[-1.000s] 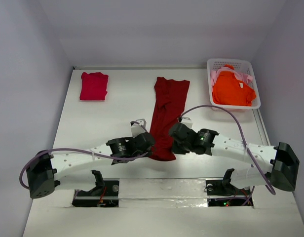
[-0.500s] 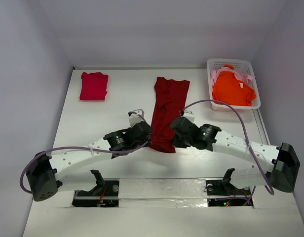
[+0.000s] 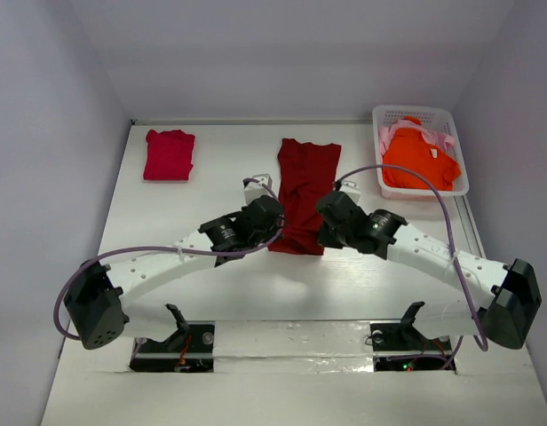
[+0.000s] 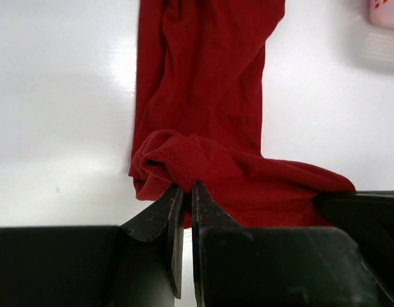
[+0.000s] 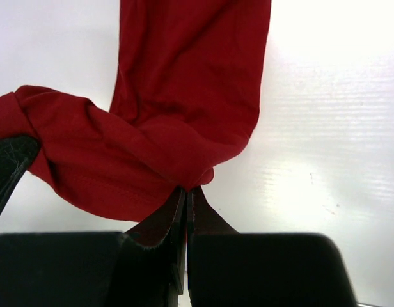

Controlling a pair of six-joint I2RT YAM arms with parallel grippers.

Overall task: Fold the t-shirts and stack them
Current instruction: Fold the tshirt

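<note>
Left gripper (image 4: 184,192) pinched tight on near left corner of dark red t-shirt (image 3: 307,173). Right gripper (image 5: 186,194) pinched tight on near right corner. Near hem lifted and bunched between both grippers. Rest of shirt lies long and flat straight ahead on white surface (image 3: 211,191). Bare surface to outer side of each gripper. Folded crimson-pink t-shirt (image 3: 169,154) far ahead-left of left gripper, well apart. White basket (image 3: 438,115) ahead-right of right gripper, near surface's right edge, holds orange t-shirt (image 3: 418,161) and pale pink t-shirt (image 3: 386,135).
</note>
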